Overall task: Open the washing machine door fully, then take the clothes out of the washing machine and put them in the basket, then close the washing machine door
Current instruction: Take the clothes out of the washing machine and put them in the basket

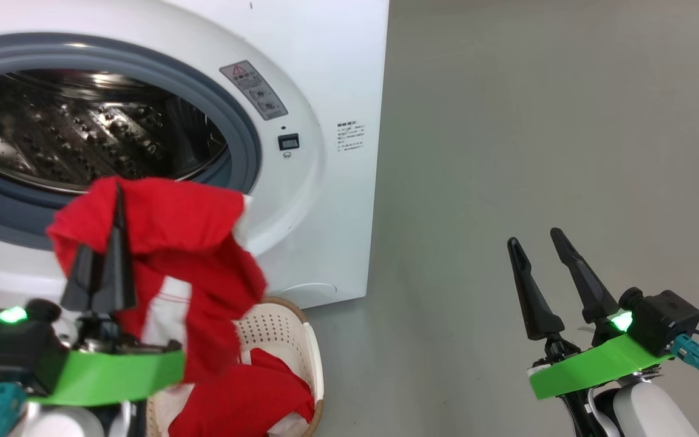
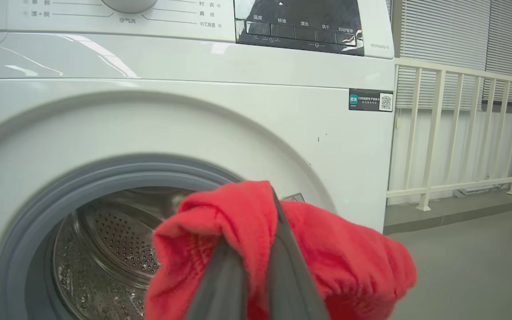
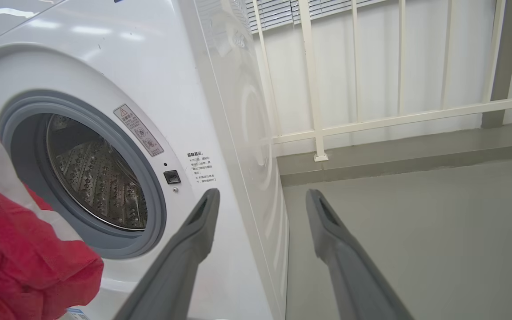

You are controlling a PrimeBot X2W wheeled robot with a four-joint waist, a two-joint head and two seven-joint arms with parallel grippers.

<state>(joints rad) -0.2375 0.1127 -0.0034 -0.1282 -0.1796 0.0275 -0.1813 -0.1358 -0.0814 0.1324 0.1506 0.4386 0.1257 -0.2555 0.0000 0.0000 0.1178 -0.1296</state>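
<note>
The white washing machine [image 1: 325, 91] stands with its grey-ringed drum mouth [image 1: 82, 127] uncovered; the washing machine door is out of view. My left gripper [image 1: 118, 194] is shut on a red garment of the clothes [image 1: 192, 243], which drapes over its fingers just in front of the drum opening and above the basket [image 1: 301, 340]. More red fabric [image 1: 246, 400] lies in the basket. The left wrist view shows red cloth [image 2: 349, 258] bunched around my closed fingers. My right gripper [image 1: 534, 237] is open and holds nothing, off to the right over the floor.
Grey floor [image 1: 537, 121] stretches right of the machine. A cream railing [image 3: 322, 129] and a raised kerb [image 3: 416, 155] run behind and beside the machine. The basket sits against the machine's lower front.
</note>
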